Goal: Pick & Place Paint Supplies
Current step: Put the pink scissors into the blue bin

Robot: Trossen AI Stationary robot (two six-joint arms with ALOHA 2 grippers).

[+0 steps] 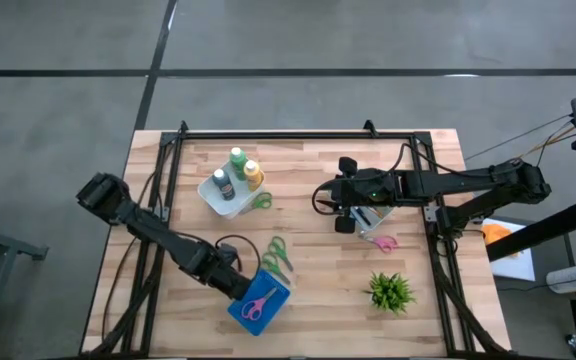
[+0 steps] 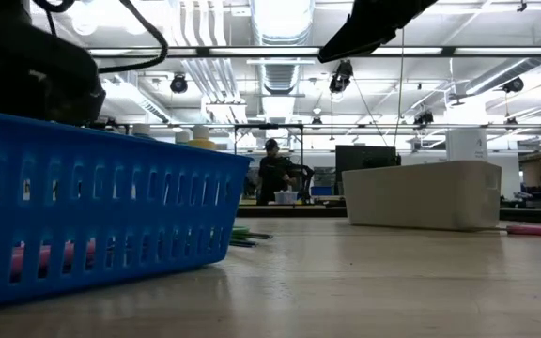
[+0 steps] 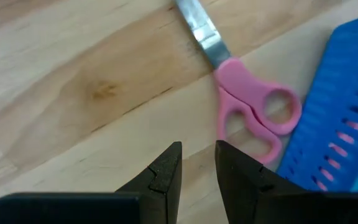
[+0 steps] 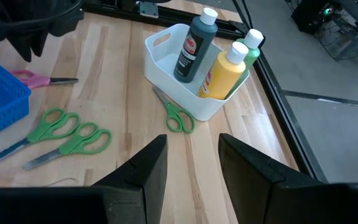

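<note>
Three paint bottles stand upright in a white bin (image 4: 166, 65): dark grey (image 4: 191, 43), yellow-orange (image 4: 225, 71) and green (image 4: 252, 45). In the high view the bin (image 1: 218, 200) is at the far left of the table. My left gripper (image 3: 197, 146) points down beside a blue basket (image 1: 268, 300) near the front edge. Its fingers stand slightly apart with nothing between them, just above bare wood next to pink scissors (image 3: 250, 109). My right gripper (image 4: 192, 140) hovers open over the table's middle right (image 1: 343, 210), facing the bin.
One pair of green scissors (image 4: 176, 115) lies against the bin, and two more pairs (image 4: 61, 134) lie mid-table. Another pair of pink scissors (image 1: 258, 303) is in the basket. A white container (image 2: 421, 192), pink scissors (image 1: 383, 242) and a potted plant (image 1: 390, 292) are on the right.
</note>
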